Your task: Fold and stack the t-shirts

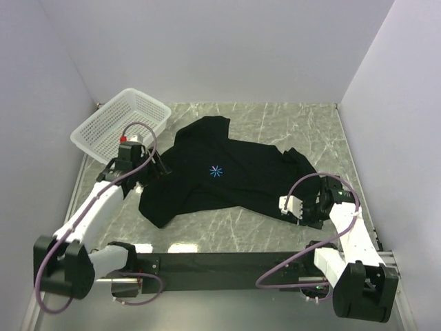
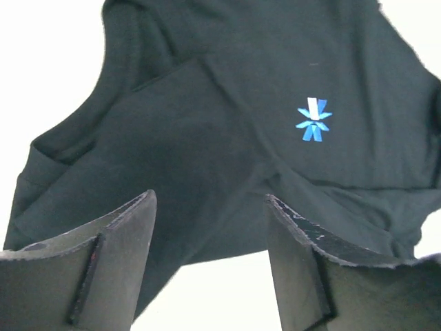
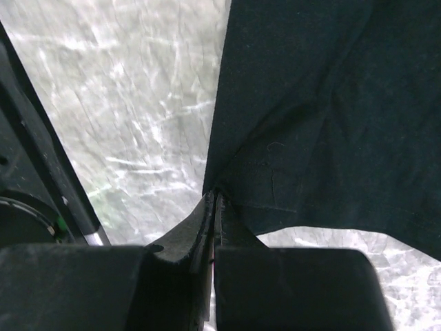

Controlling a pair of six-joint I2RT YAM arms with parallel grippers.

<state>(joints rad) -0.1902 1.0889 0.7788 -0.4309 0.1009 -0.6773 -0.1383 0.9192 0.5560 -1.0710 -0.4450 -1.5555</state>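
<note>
The black t-shirt [image 1: 220, 176] lies rumpled across the middle of the table [image 1: 289, 121]. The right fingers [image 3: 182, 245] are clenched on its near right edge, probably to pull the cloth flat. The left fingers [image 2: 117, 241] stand spread over its left side, grasping nothing, seemingly lining up a matching grip.

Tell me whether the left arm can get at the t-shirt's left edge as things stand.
Probably yes: the left gripper hangs open right at the t-shirt's left side, with nothing between them; the white basket stands aside.
</note>
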